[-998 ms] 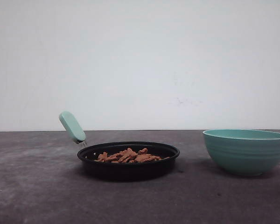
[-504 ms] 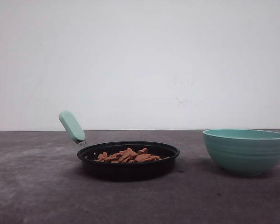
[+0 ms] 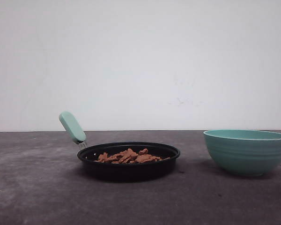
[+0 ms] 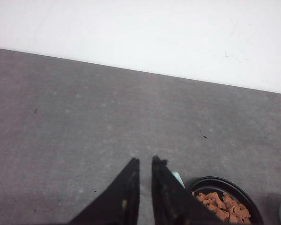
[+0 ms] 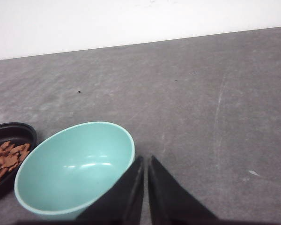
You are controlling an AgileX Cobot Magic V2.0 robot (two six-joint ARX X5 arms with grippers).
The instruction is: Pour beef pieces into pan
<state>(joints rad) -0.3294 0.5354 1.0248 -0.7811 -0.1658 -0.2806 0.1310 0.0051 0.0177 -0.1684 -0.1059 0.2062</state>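
Many small reddish-brown beef pieces [image 3: 129, 156] already lie in shallow round black pan w/ mint-green handle [image 3: 129, 161], left of empty ribbed teal bowl [image 3: 246, 152] on grey bench [image 3: 37, 187]. Left tool [image 4: 145, 162] & right tool [image 5: 145, 159] both pressed nearly together, pinching nothing. No pour looks done yet.

Front cam sits low, near table height, looking straight across at the pan [image 3: 129, 161] and teal bowl [image 3: 246, 152] against a white wall. Both wrist cams look down past their own fingertips from higher up. The left one catches the pan's edge, the right one the bowl plus a sliver of pan.
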